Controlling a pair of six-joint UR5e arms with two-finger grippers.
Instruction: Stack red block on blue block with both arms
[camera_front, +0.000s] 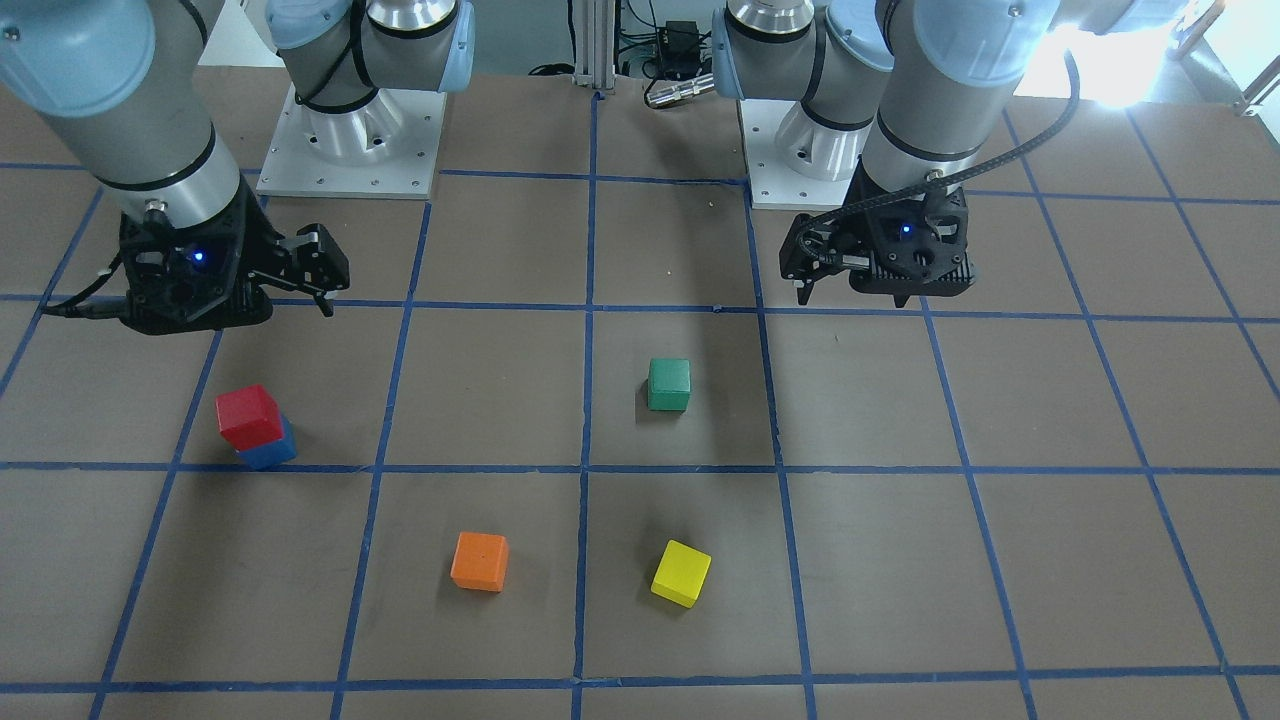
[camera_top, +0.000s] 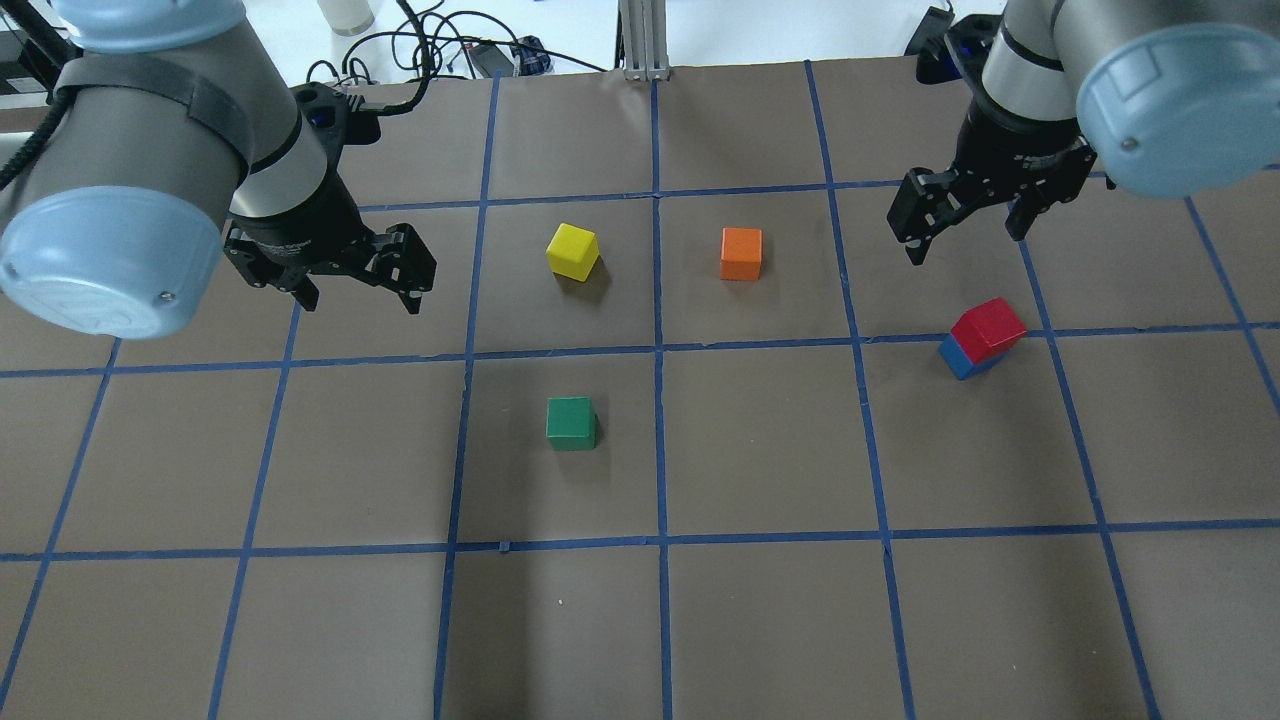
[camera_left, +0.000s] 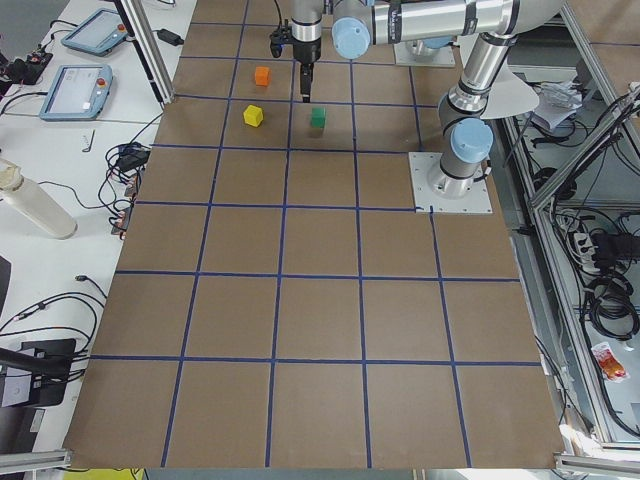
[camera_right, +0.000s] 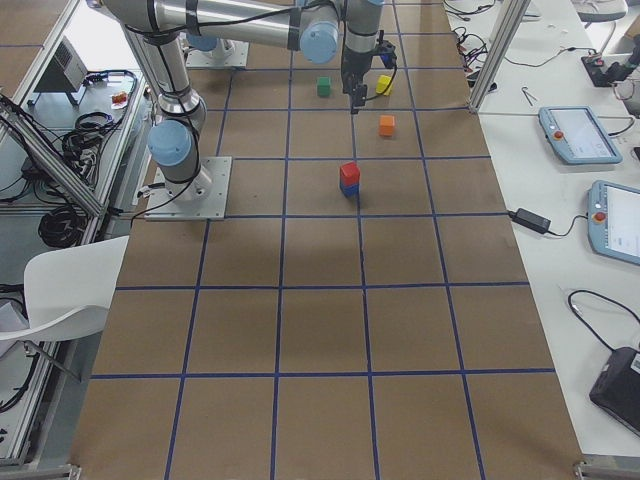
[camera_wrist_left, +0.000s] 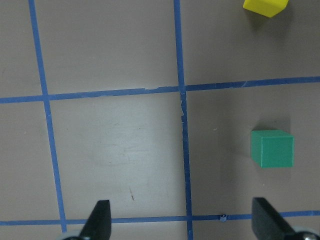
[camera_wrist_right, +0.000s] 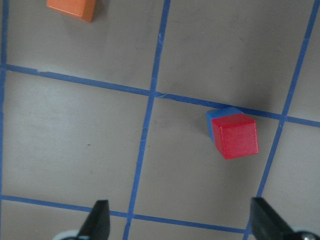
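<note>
Resting on blue block (camera_top: 958, 358), red block (camera_top: 988, 327) sat below empty, wide-open right gripper (camera_top: 962, 222); left gripper (camera_top: 355, 283) likewise open, empty. Seemed light, rigid; best pinched across opposite flat faces.

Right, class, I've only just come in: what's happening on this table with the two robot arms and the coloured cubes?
Nothing is being held at this moment. The red block already sits on top of the blue block, on the robot's right side of the table. The right gripper hangs above the table near the stack, its jaws open and empty. The left gripper is also open and empty, on the other side. The green cube, yellow cube and orange cube lie apart, untouched.
</note>
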